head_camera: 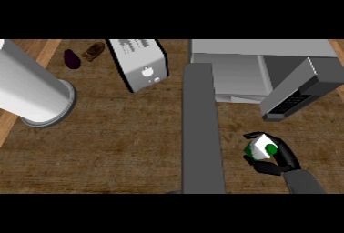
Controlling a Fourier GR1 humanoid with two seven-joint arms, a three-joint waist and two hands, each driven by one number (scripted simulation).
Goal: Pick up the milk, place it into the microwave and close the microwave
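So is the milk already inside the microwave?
No, the milk carton is in the right hand above the counter, short of the open microwave.

Dark wood counter (114, 145), lighter wooden edge (47, 50)

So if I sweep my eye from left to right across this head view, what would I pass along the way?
Big grey cylinder → small dark purple thing → brown thing → toaster → long grey microwave door → milk carton held in the right robot hand, with the open microwave behind it.
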